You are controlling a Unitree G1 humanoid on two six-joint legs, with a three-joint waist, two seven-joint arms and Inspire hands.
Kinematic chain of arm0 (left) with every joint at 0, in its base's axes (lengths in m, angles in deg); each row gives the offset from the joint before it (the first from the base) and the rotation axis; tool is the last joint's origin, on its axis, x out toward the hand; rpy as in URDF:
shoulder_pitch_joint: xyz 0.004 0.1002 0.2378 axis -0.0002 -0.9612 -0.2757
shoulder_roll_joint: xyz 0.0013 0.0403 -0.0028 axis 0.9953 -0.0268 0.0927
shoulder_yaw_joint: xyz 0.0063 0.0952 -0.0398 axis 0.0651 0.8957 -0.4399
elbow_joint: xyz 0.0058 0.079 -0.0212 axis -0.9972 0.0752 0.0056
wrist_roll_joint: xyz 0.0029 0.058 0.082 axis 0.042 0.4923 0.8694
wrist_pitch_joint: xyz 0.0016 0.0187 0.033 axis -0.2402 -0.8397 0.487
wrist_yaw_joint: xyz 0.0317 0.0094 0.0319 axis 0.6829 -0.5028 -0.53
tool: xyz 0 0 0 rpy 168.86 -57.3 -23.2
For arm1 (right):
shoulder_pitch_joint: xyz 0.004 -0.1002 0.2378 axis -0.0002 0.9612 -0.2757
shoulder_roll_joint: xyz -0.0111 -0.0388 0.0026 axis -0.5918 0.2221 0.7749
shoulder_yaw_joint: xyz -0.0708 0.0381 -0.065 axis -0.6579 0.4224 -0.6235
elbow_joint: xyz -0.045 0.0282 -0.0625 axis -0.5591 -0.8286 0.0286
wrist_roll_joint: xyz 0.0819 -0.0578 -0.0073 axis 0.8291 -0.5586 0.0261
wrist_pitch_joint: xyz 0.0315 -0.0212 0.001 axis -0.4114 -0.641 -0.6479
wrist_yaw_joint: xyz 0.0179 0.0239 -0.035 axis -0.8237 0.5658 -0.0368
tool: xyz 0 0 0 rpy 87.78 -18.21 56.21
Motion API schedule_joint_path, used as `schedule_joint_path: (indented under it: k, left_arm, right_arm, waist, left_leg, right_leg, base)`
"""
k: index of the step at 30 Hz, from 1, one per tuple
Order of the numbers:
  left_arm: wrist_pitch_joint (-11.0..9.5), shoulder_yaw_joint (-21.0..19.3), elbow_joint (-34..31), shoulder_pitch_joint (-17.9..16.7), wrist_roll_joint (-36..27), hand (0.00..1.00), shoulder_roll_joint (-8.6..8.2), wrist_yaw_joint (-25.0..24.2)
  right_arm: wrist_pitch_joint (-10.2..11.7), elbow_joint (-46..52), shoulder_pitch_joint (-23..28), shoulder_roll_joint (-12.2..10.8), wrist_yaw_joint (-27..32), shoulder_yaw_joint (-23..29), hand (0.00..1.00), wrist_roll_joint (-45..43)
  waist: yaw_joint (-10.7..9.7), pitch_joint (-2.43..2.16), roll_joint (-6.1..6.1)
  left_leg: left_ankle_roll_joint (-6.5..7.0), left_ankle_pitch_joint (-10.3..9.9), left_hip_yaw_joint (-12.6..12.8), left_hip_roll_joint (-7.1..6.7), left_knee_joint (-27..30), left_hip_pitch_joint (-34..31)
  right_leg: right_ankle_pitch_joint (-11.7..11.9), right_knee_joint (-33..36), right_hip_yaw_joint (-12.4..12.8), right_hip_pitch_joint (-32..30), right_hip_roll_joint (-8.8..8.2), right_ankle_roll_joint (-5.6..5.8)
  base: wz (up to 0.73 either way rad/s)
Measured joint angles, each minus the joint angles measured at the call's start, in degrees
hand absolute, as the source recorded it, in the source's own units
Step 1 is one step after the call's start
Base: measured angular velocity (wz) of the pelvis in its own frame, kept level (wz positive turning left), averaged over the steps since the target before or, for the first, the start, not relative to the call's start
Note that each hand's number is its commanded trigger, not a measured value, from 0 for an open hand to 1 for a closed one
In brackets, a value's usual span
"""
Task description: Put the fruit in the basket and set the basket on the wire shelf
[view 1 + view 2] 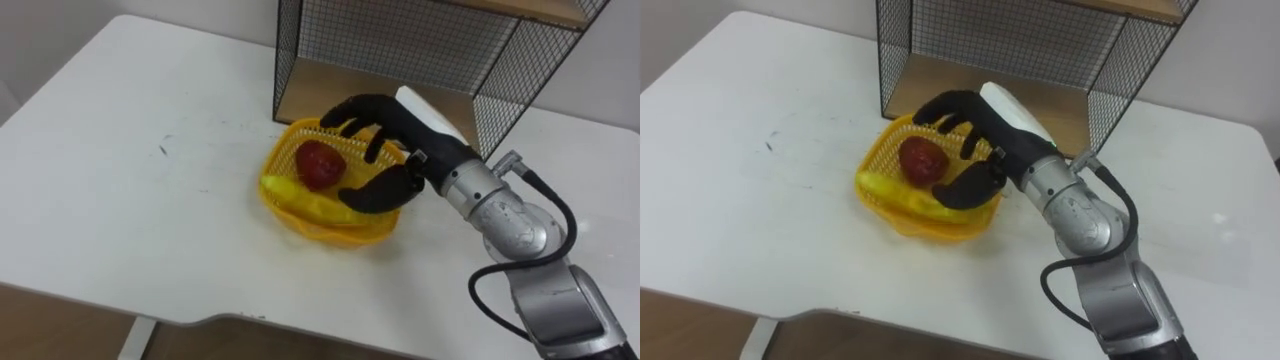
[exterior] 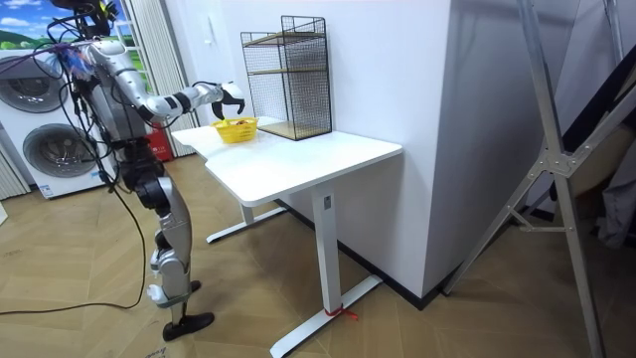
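Right hand [image 1: 385, 150] over basket's inside, opening above banana | apple [image 1: 320, 165], banana [image 1: 300, 200] inside; basket on table [image 1: 130, 150] just before wire shelf [image 1: 400, 40] | open hand, draw away to the right, leave basket on table

No words, numbers or signs can be read, not on the yellow basket [image 1: 350, 235], not on the wire shelf [image 1: 400, 40], not on the white table [image 1: 130, 180].
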Motion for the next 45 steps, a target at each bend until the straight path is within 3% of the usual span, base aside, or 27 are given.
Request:
schedule_joint_path:
  k: [11,21,29,31,34,39,42,45]
  left_arm:
    - [-0.35,-0.03,0.0,-0.15,0.0,0.0,0.0,0.0]
    - [-0.64,-0.01,-0.06,-1.15,0.0,0.0,0.01,0.0]
    - [-0.61,-1.2,0.05,-1.67,-2.56,0.0,-0.04,0.46]
    - [-0.92,-1.98,0.81,-2.0,-4.84,0.0,-0.19,0.49]
    - [-1.95,-5.8,3.82,-2.42,-12.85,0.0,-0.23,0.78]
    - [-2.31,-19.26,5.02,-6.19,-31.06,0.0,-0.48,4.63]
    - [-2.56,-29.45,0.7,-6.73,-44.77,0.0,-0.45,16.45]
    - [-3.87,-36.09,-6.17,-7.17,-51.48,0.0,-0.4,24.69]
  right_arm:
    - [0.01,-0.01,0.0,-0.41,0.07,0.01,0.0,0.37]
    - [0.05,-0.02,0.02,-0.77,0.68,0.14,0.0,0.75]
    - [0.04,-0.17,0.08,-0.58,3.16,2.38,0.0,11.06]
    - [0.08,-0.46,0.39,-0.6,5.52,3.62,0.0,14.62]
    - [0.63,-0.44,1.95,-0.63,9.99,7.4,0.0,20.64]
    - [1.28,-0.32,8.49,-0.79,17.87,14.41,0.0,25.86]
    - [1.3,-0.5,12.39,-0.61,25.45,18.61,0.0,29.73]
    - [1.32,-0.5,15.04,-0.63,29.33,20.13,0.0,30.01]
  waist:
    - [-0.2,0.1,0.15]
    - [-1.98,0.11,0.3]
    - [-3.17,-0.51,2.05]
    - [-3.21,-0.32,2.6]
    - [-3.36,-0.54,3.04]
    - [-3.49,-0.56,3.28]
    - [-3.18,-0.74,4.3]
    - [-2.98,-1.06,5.55]
  left_leg:
    - [0.0,0.0,0.02,0.0,0.05,0.23]
    - [0.0,0.0,0.02,0.0,0.35,0.12]
    - [0.01,0.01,-0.04,-0.02,0.22,0.5]
    - [0.01,0.01,-0.04,-0.02,0.09,1.26]
    - [0.01,0.01,-0.27,0.0,0.09,1.38]
    - [0.01,0.0,-0.57,-0.03,0.07,1.94]
    - [0.01,0.0,-0.91,-0.15,-0.35,1.85]
    - [-0.07,0.21,-1.37,-0.2,-0.58,2.23]
  right_leg:
    - [0.0,-0.07,-0.02,0.24,-0.02,0.0]
    - [0.01,-0.05,-0.1,0.42,-0.03,0.0]
    - [0.01,-0.01,0.14,0.62,-0.02,0.0]
    - [0.01,-0.12,0.11,1.31,-0.01,0.0]
    - [0.01,-0.24,-0.19,1.58,0.01,0.0]
    - [0.0,-0.45,-0.58,2.48,-0.06,0.01]
    - [0.0,-0.42,-0.68,2.38,-0.13,0.01]
    - [0.0,-0.15,-0.64,2.65,-0.16,0.01]
  base:
    - [0.0]
    - [0.0]
    - [0.0]
    - [0.0]
    - [0.04]
    - [0.04]
    - [0.05]
    - [0.01]
